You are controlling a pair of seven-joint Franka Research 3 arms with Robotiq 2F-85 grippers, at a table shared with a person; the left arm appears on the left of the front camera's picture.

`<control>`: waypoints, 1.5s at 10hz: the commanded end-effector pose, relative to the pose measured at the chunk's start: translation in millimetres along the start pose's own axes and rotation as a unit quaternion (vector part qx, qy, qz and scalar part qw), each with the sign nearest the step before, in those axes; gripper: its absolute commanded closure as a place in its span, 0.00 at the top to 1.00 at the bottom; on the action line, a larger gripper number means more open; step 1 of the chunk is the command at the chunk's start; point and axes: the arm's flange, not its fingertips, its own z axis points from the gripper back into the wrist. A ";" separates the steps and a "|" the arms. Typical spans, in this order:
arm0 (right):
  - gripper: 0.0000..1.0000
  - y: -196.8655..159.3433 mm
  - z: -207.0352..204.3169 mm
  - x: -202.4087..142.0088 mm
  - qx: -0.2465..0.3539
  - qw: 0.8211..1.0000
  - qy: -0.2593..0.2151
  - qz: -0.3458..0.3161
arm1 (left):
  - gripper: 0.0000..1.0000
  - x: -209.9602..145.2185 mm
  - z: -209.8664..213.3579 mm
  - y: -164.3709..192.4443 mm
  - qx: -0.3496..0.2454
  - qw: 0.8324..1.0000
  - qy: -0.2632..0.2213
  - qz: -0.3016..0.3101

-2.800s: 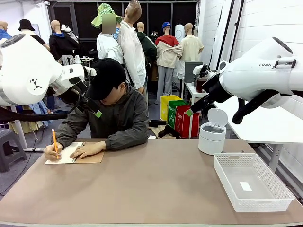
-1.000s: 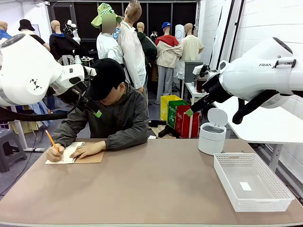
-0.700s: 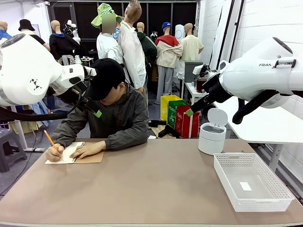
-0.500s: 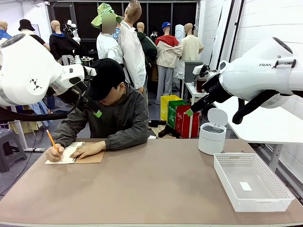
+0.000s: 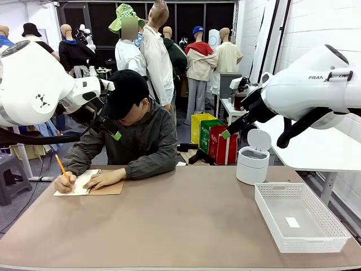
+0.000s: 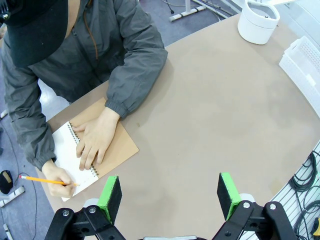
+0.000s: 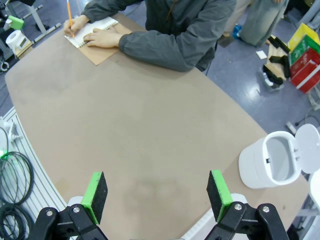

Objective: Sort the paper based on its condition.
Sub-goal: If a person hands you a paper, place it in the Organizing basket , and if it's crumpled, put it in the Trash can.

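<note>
My left gripper [image 6: 170,192] hangs over the smooth tan table [image 6: 210,115] near the spiral-bound notebook [image 6: 120,145], jaws spread wide and empty. My right gripper [image 7: 157,195] is likewise spread and empty, well apart from the notebook. The paper [image 6: 64,145], a thin flat white sheet, lies on the notebook beside its wire coil and brown kraft cover; I cannot tell whether it is loose. One of the person's hands [image 6: 95,142] lies flat across the coil, and the other holds a yellow pencil [image 6: 47,179] to the sheet. A perforated white plastic basket [image 5: 265,195] and a round white bin [image 5: 252,161] sit well apart from the notebook.
</note>
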 end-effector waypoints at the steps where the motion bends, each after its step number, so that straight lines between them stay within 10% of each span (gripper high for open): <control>1: 1.00 -0.1 -0.2 -0.4 0.002 1.000 0.000 0.000 | 1.00 1.1 1.6 1.0 0.001 1.000 -0.002 0.001; 15: 1.00 -0.1 -0.2 -0.4 0.002 1.000 0.000 0.000 | 1.00 1.1 1.6 1.0 0.001 1.000 -0.002 0.001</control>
